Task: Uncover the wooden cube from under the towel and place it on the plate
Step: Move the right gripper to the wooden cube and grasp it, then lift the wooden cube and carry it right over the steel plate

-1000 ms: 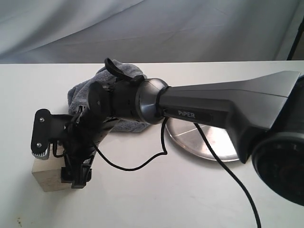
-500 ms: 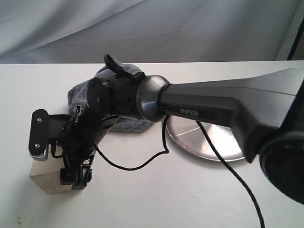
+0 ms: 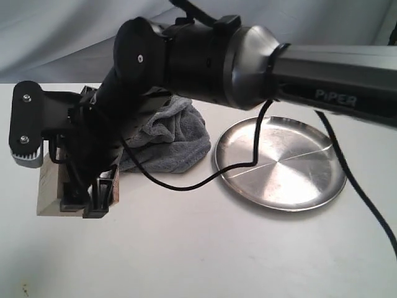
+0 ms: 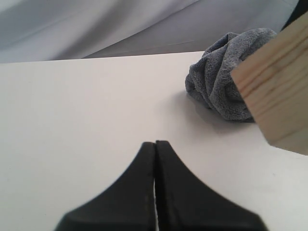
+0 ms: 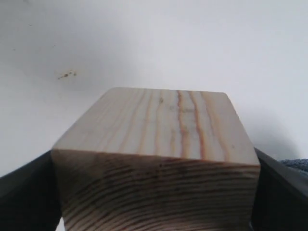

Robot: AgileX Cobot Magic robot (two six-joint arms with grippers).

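Note:
My right gripper (image 3: pixel 77 198) has reached across to the left and is shut on the pale wooden cube (image 3: pixel 49 186), holding it well above the table. In the right wrist view the cube (image 5: pixel 163 144) fills the space between the two dark fingers (image 5: pixel 29 192). The dark grey towel (image 3: pixel 167 139) lies bunched to the right of the cube, apart from it. The shiny metal plate (image 3: pixel 279 161) sits right of the towel with nothing on it. In the left wrist view my left gripper (image 4: pixel 155 144) is shut on nothing, low over the table, facing the towel (image 4: pixel 221 82) and the raised cube (image 4: pixel 276 91).
The right arm's thick black body (image 3: pixel 205 56) spans the scene above the towel, and its cable (image 3: pixel 186 183) droops to the table between towel and plate. A grey cloth backdrop (image 3: pixel 62 31) hangs behind the white table (image 3: pixel 205 254).
The right arm has risen with the cube in its grip, so the cube has come up off the table. The towel and the whole plate now show beneath the arm.

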